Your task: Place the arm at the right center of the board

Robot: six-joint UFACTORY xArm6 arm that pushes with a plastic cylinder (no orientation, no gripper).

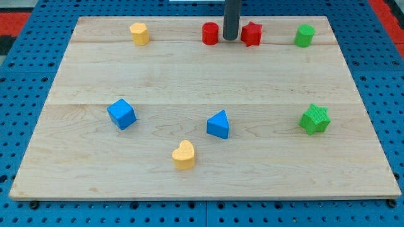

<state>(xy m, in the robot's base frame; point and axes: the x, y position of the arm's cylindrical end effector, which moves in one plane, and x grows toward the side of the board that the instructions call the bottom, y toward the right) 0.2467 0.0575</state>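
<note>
Resting at the board's twelve o'clock edge, my tip [230, 39] is a bare rod with nothing to open, close or grip, and it stands in the gap between the red cylinder [210, 33] at its nine o'clock and the red star [252, 33] at its three o'clock, so close I cannot tell whether it touches either. I judge the trip to the wooden board [189, 82]'s right centre hardly begun. That goal lies at about four o'clock from my tip, just above the green star [314, 119], so the next slide should first draw toward six o'clock clear of the red star, then run across without nudging the green star or the green cylinder [304, 35].
</note>
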